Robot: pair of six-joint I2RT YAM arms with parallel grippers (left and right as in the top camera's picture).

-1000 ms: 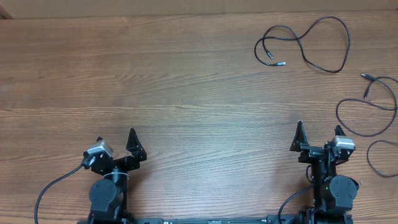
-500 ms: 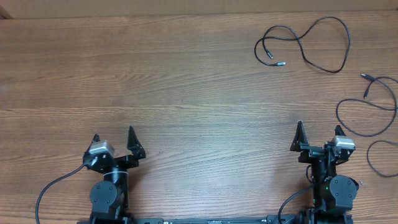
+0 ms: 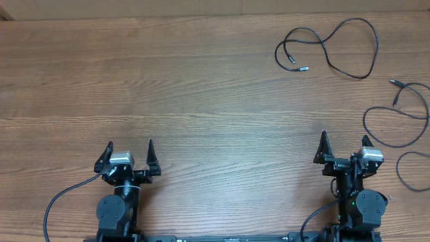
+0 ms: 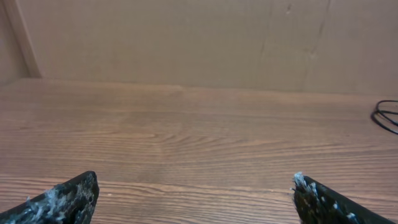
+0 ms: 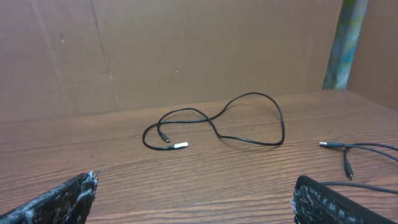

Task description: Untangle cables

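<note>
Wood counter (image 3: 201,87), far-right corner: cables (image 3: 325,43), I judge limp, light, pinch mid-run; my left gripper (image 3: 130,144), right gripper (image 3: 344,137) spread, empty.

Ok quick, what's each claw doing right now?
Left claw: open, holding nothing.
Right claw: open, holding nothing.

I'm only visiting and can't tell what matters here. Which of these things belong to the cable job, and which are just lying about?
Part of the job:
- looped black cable, far right of the table
- second black cable, at the right edge
- left gripper and right gripper, both open and empty

Just there:
- wooden table
- brown back wall
</note>
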